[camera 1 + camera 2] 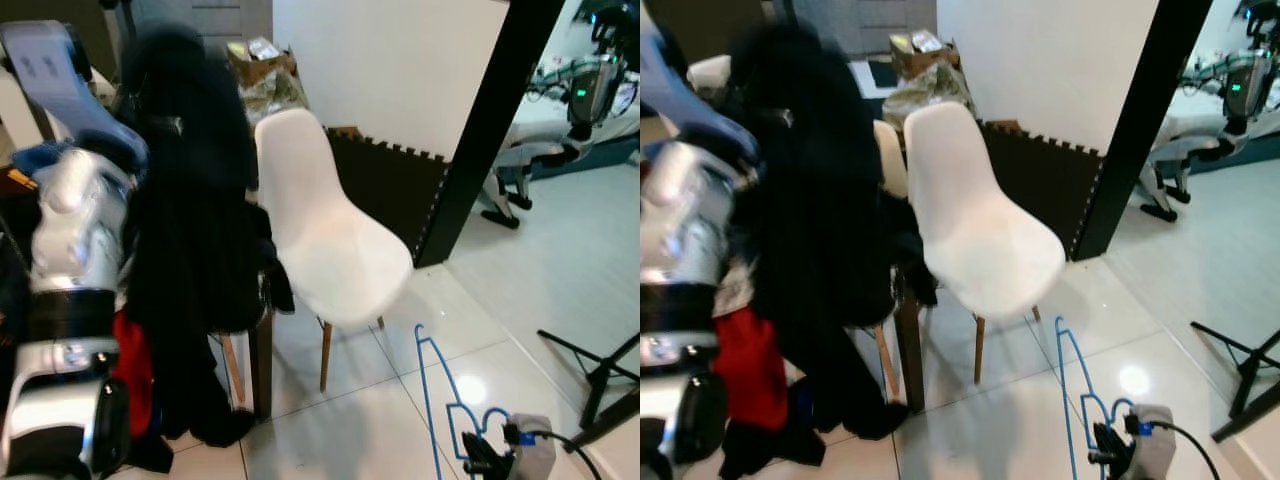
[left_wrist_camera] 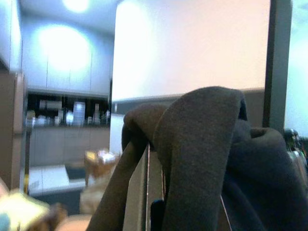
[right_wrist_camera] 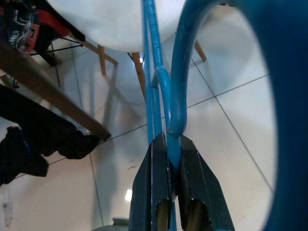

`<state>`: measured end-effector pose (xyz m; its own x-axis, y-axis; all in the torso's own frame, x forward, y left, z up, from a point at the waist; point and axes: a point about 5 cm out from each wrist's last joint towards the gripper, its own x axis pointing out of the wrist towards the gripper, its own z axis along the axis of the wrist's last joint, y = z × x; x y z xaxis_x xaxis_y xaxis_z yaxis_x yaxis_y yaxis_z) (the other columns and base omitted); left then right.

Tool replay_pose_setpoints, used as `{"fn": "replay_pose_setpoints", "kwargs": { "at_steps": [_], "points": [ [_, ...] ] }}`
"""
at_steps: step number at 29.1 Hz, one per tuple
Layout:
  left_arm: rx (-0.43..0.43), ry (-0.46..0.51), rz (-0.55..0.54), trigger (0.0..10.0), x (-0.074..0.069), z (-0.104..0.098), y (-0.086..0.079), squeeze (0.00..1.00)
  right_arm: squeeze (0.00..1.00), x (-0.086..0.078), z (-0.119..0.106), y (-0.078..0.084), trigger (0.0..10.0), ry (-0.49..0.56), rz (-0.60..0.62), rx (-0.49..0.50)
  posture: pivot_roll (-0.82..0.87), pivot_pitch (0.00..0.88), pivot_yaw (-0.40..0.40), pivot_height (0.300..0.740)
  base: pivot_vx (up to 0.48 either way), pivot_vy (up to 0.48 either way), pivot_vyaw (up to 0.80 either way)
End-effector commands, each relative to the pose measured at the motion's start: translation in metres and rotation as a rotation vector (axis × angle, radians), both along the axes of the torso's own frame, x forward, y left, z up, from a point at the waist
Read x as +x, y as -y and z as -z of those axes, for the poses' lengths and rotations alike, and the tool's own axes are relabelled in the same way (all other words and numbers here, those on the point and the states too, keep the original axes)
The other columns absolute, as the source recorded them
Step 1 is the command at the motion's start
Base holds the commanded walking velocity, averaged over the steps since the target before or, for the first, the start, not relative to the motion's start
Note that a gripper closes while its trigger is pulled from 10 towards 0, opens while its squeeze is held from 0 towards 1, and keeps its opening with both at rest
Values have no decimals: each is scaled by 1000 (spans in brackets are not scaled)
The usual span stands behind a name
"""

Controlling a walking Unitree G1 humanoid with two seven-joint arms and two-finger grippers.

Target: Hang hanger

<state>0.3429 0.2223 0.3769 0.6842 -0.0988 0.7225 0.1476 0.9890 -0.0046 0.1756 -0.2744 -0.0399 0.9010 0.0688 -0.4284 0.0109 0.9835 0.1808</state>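
Hanger (image 1: 432, 400) of blue wire sits clamped in the right gripper (image 3: 167, 159) jaws beside the white chair (image 1: 330, 235); I'd keep it level and carry it toward the dark coats (image 1: 190, 200), left jaws unreadable.

"Where did I have the hanger (image 1: 432, 395)?"

"Low at my right, in the right gripper (image 1: 478, 455), just right of the chair (image 1: 325, 235). The clothes (image 1: 190, 240) hung left of that, the left arm (image 1: 65, 260) beside them."
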Motion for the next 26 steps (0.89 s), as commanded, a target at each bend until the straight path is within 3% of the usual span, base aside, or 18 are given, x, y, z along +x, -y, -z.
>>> {"fn": "replay_pose_setpoints", "kwargs": {
  "at_steps": [1, 2, 5, 6, 7, 9, 10, 11, 12, 13, 14, 15, 16, 18, 19, 20, 22, 26],
  "points": [
    [-29, 49, -91, 10000, -10, -14, -25, 0, 0, 1, -1, 2, 10000, 10, 17, 5, 1, 0, -20, 740, 480, 0, 0],
    [-29, 49, -91, 10000, -10, -14, -25, 0, 0, 1, -1, 2, 10000, 10, 17, 5, 1, 0, -20, 740, 480, 0, 0],
    [-97, 17, -285, 10000, -15, -17, -61, 0, 0, 0, -1, 2, 10000, 8, 17, 5, 1, 0, -19, 740, 480, 0, 0],
    [-97, 17, -285, 10000, -15, -17, -61, 0, 0, 0, -1, 2, 10000, 8, 17, 5, 1, 0, -19, 740, 480, 0, 0],
    [-136, -26, -355, 10000, -14, -10, -75, 0, 0, 0, -1, 2, 10000, 8, 16, 6, 4, 0, -18, 740, 341, 0, 0],
    [-136, -26, -355, 10000, -14, -10, -75, 0, 0, 0, -1, 2, 10000, 8, 16, 6, 4, 0, -18, 740, 341, 0, 0],
    [-169, -85, -426, 10000, -13, 3, -88, 0, 0, 0, -1, 2, 10000, 5, 14, 6, 1, 0, -16, 740, 0, 0, 0],
    [-230, -190, -509, 10000, -14, 31, -103, 0, 0, 0, 0, 2, 10000, 0, 11, 4, 0, 0, -15, 740, 0, 0, 0],
    [-230, -190, -509, 10000, -14, 31, -103, 0, 0, 0, 0, 2, 10000, 0, 11, 4, 0, 0, -15, 740, 0, 0, 0],
    [-269, -262, -568, 10000, -16, 50, -113, 0, 0, -1, 0, 2, 10000, -3, 8, 3, 0, 0, -15, 740, 0, 0, 0],
    [-269, -262, -568, 10000, -16, 50, -113, 0, 0, -1, 0, 2, 10000, -3, 8, 3, 0, 0, -15, 740, 0, 0, 0],
    [-284, -346, -603, 10000, -16, 73, -118, 0, 0, -1, 0, 2, 10000, -7, 8, 1, 7, 1, -17, 740, 0, 0, 0],
    [-284, -346, -603, 10000, -16, 73, -118, 0, 0, -1, 0, 2, 10000, -7, 8, 1, 7, 1, -17, 740, 0, 0, 0],
    [-336, -588, -527, 10000, -8, 128, -112, 0, 0, -1, 1, 3, 10000, -18, 6, -2, 15, 3, -23, 740, 0, 0, 0],
    [-336, -588, -527, 10000, -8, 128, -112, 0, 0, -1, 1, 3, 10000, -18, 6, -2, 15, 3, -23, 740, 0, 0, 0],
    [-356, -675, -477, 10000, -4, 147, -107, 0, 0, -2, 1, 3, 10000, -22, 4, -3, 15, 3, -23, 740, 0, 0, 0],
    [-304, -851, -330, 10000, 3, 180, -85, 0, 0, -1, 1, 3, 10000, -25, -5, -4, 15, 3, -23, 740, 0, 0, 0],
    [-161, -970, -187, 10000, 7, 191, -60, 0, 0, -1, 0, 2, 10000, -22, -21, -9, 7, 3, -24, 740, 0, 0, 0]
  ]
}}
